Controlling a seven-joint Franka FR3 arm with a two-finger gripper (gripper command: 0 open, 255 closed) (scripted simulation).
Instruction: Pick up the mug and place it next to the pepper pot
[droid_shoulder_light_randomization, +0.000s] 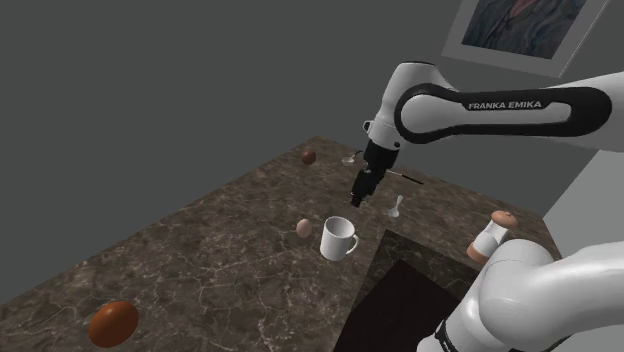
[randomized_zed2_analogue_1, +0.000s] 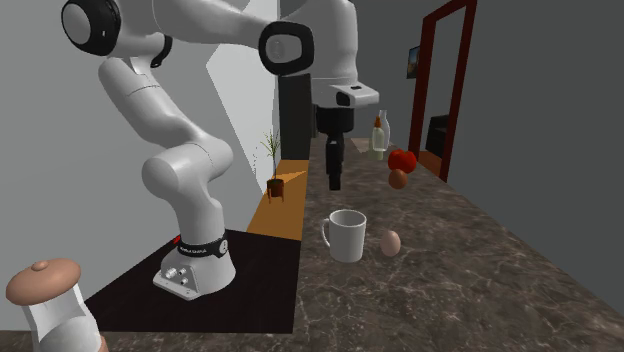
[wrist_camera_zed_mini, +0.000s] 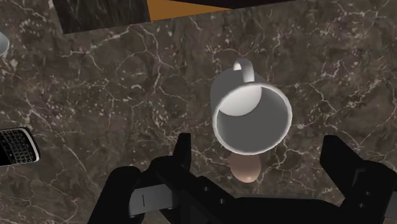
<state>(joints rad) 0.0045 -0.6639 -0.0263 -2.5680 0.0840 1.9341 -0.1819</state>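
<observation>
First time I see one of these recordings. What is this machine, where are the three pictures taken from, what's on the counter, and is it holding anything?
It is a white robot arm with a black two-finger gripper on a stand. One picture looks down from beside the stand, one from a second spot by the counter, and one from a camera on the hand, looking down along the fingers. On the dark marbled counter stand a white mug, an egg just beside it, and a pepper pot near the stand. The gripper hangs above the mug, fingers apart, holding nothing.
</observation>
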